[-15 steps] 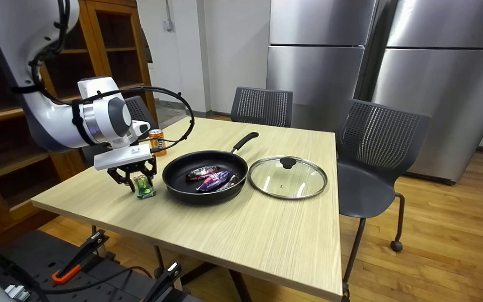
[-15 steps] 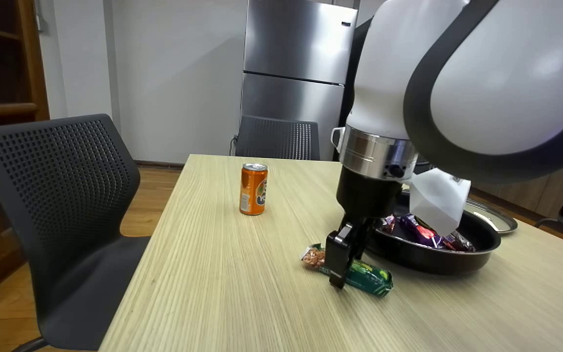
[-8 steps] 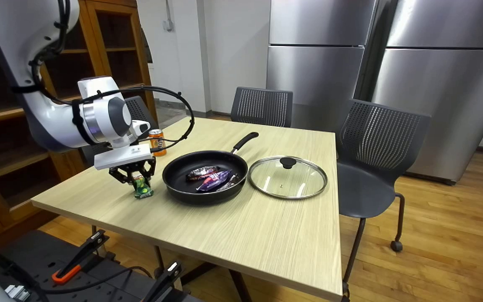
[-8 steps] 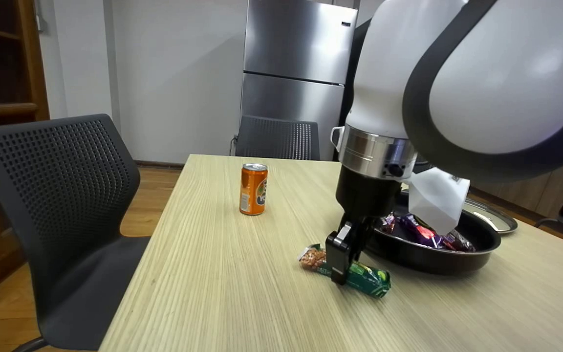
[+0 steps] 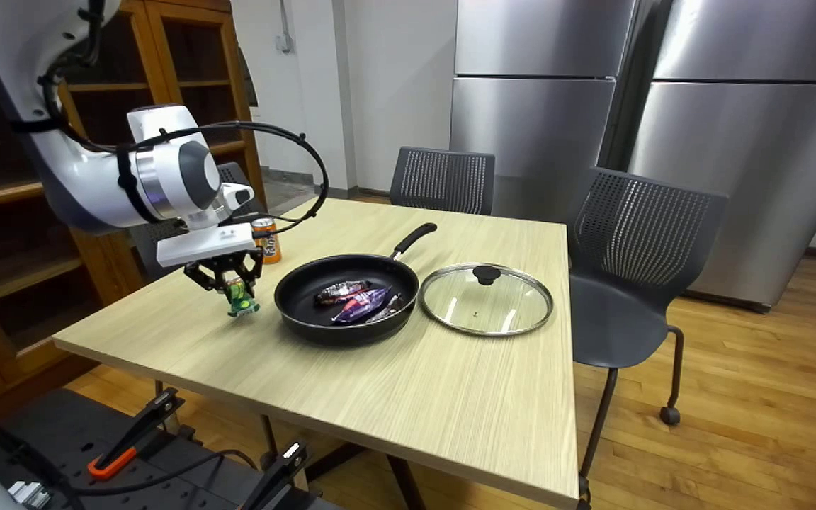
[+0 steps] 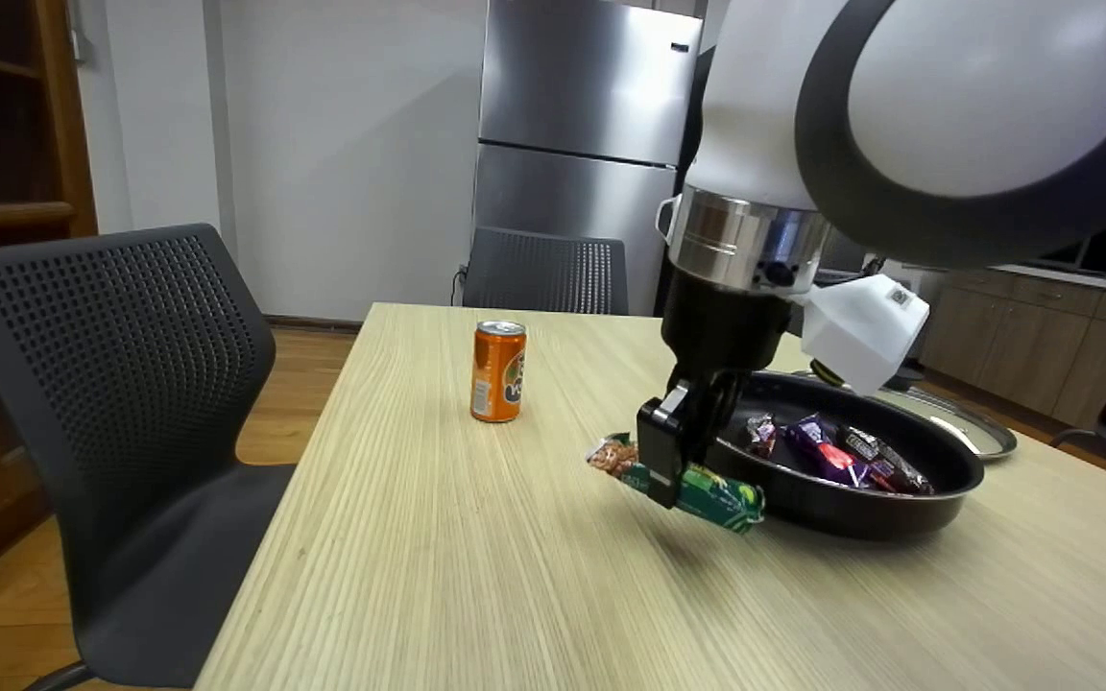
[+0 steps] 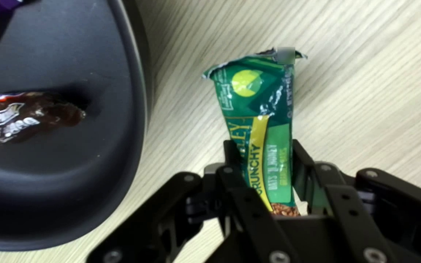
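My gripper (image 7: 264,155) is shut on a green wrapped granola bar (image 7: 256,98), with one finger against each long side. The gripper shows in both exterior views (image 5: 238,285) (image 6: 670,475). The bar hangs a little above the table, slightly tilted, in both exterior views (image 5: 241,303) (image 6: 721,499); its granola-printed end is higher in an exterior view. The black frying pan (image 5: 300,294) stands close beside the bar; it fills the left of the wrist view (image 7: 71,62). Several wrapped bars lie in the pan, among them a purple one (image 5: 363,305) and a brown one (image 7: 24,117).
A glass lid (image 5: 514,304) with a black knob lies beside the pan on the light wood table (image 5: 450,404). An orange can (image 6: 497,372) stands farther back. The pan's handle (image 5: 415,239) points away. Dark chairs (image 5: 443,180) stand around the table.
The jaws stood wider around the bar while it lay on the table. They have closed on it, and arm and bar have risen a little. The pan, lid and can have not moved.
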Tool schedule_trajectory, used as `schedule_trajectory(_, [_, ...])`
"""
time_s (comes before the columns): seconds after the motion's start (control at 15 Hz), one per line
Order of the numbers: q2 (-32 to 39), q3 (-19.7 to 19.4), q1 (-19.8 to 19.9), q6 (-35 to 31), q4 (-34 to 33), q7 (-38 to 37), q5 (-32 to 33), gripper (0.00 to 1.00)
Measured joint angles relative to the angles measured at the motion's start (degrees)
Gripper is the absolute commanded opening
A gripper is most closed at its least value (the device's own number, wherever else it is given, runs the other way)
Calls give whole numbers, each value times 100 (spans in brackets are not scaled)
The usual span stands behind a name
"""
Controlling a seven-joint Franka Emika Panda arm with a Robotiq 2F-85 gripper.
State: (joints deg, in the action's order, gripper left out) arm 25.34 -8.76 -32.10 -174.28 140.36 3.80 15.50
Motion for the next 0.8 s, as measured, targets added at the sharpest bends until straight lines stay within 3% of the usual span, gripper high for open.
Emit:
schedule_trajectory(0.2, [-373,186,365,142,75,-46,-66,12])
schedule_trajectory(0.8, [-1033,1096,2370,523,210,-43,-1402,12])
